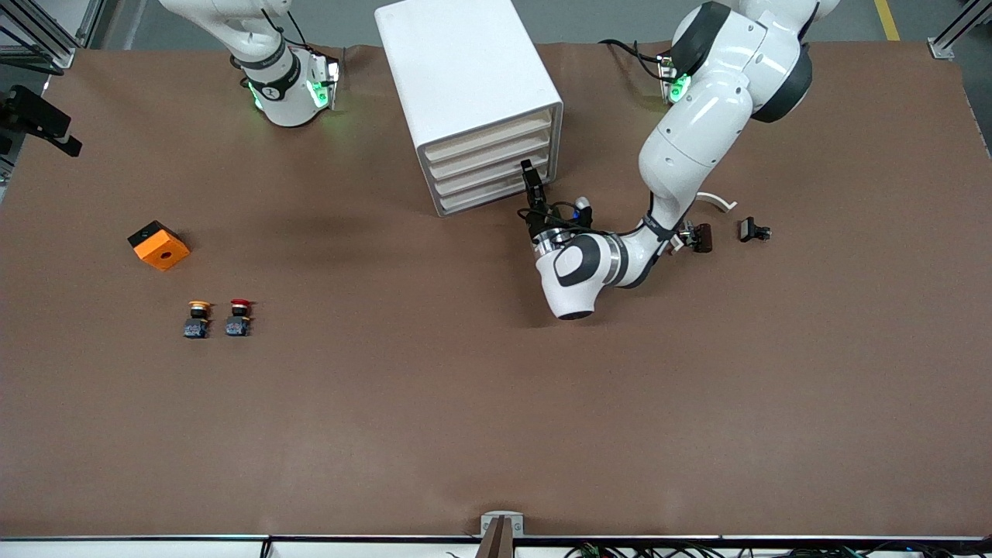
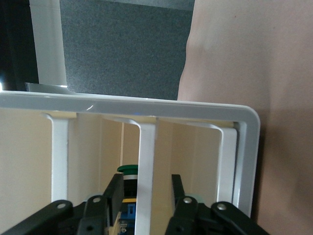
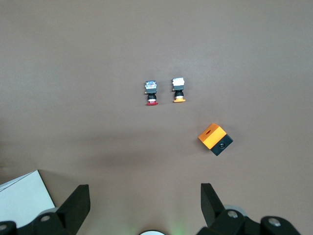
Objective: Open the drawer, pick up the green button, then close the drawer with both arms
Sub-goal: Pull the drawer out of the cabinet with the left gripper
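The white cabinet (image 1: pixel 465 70) stands between the arms' bases, its four cream drawer fronts level with one another. The drawer (image 1: pixel 480 200) is the second lowest front. My left gripper (image 1: pixel 530 174) is at the cabinet's front, at the end toward the left arm. In the left wrist view it is open (image 2: pixel 146 177), its fingers (image 2: pixel 115 193) astride a white bar (image 2: pixel 146 156) of that front. The green-capped button (image 2: pixel 128 169) stands inside, beside one finger, half hidden by the bar. I cannot tell which drawer holds it. My right gripper (image 3: pixel 143 191) waits open, high near its base.
A red-capped button (image 1: pixel 239 316) and a yellow-capped button (image 1: pixel 198 318) stand side by side toward the right arm's end, with an orange block (image 1: pixel 159 245) farther from the camera. Small dark parts (image 1: pixel 754 229) and a white curved piece (image 1: pixel 717 200) lie beside the left arm.
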Robot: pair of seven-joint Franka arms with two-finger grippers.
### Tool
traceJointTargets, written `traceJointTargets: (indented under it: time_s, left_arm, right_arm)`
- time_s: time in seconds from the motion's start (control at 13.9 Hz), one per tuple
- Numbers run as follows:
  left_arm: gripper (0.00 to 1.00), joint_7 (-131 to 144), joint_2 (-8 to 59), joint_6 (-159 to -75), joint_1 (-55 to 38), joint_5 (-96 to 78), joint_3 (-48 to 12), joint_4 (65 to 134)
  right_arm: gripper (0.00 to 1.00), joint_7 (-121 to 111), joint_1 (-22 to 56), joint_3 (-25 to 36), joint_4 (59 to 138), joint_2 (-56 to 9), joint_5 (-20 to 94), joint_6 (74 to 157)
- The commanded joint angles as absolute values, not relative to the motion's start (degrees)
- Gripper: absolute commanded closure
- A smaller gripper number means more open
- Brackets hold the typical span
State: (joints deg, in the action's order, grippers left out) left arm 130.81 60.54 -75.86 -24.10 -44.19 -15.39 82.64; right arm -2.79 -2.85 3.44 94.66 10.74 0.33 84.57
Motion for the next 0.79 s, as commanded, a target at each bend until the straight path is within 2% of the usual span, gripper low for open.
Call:
traceJointTargets:
  time_s: [0.0, 0.29, 0.43, 0.72]
  left_arm:
    - [0.67, 131.4, 60.9, -76.1, -25.7, -43.5, -15.0, 82.0]
    - [0.88, 131.5, 60.7, -76.0, -25.7, -43.6, -15.0, 81.9]
    - [0.98, 131.7, 61.0, -76.0, -25.7, -43.6, -15.0, 81.9]
    - [1.0, 131.7, 60.9, -76.0, -25.0, -43.6, -14.9, 81.7]
  right_arm:
    - [0.0, -2.6, -3.8, 3.2, 93.6, 10.4, -0.3, 84.1]
    - [0.0, -2.6, -4.5, 3.7, 93.3, 8.2, 0.0, 84.1]
    - [0.0, -2.5, -4.0, 3.6, 93.2, 5.1, 0.0, 84.1]
    - [0.0, -2.8, -3.0, 3.2, 92.3, 3.3, -0.3, 84.0]
